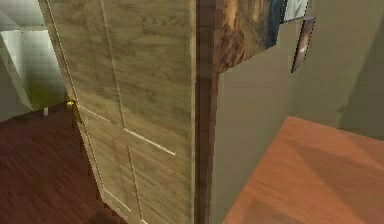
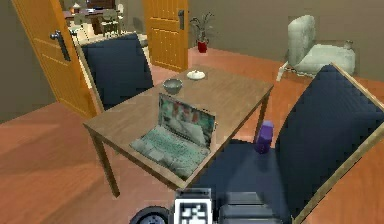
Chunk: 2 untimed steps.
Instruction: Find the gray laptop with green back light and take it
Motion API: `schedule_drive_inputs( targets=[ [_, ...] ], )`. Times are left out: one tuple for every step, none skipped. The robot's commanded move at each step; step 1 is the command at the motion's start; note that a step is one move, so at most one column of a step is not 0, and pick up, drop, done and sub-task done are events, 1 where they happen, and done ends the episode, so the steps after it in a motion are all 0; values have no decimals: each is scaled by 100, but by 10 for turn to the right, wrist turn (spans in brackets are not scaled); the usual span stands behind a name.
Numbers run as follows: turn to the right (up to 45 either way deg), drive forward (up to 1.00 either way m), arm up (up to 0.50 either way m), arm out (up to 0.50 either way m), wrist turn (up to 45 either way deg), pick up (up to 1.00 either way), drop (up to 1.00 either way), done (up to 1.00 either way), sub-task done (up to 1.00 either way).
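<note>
Search over, reach step in hand. Alongside the table (image 2: 115,125). Pincer (image 2: 153,217) low at the bottom edge, arm barely out; apart or together can't be told, nor any load. Gray laptop (image 2: 178,135) lid-up near the table's near edge, just beyond. Next: raise, extend, approach clear of the screen.

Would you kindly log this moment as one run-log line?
laptop: open on table | hand: at side view's bottom, hold unclear | ahead: wooden door
</note>
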Motion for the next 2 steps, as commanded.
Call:
schedule_drive_inputs(
  targets=[
    [0, 0, 0, 22, 0, 0, 0, 0, 0],
    [0, 0, 0, 0, 450, 0, 0, 0, 0]
  ],
)
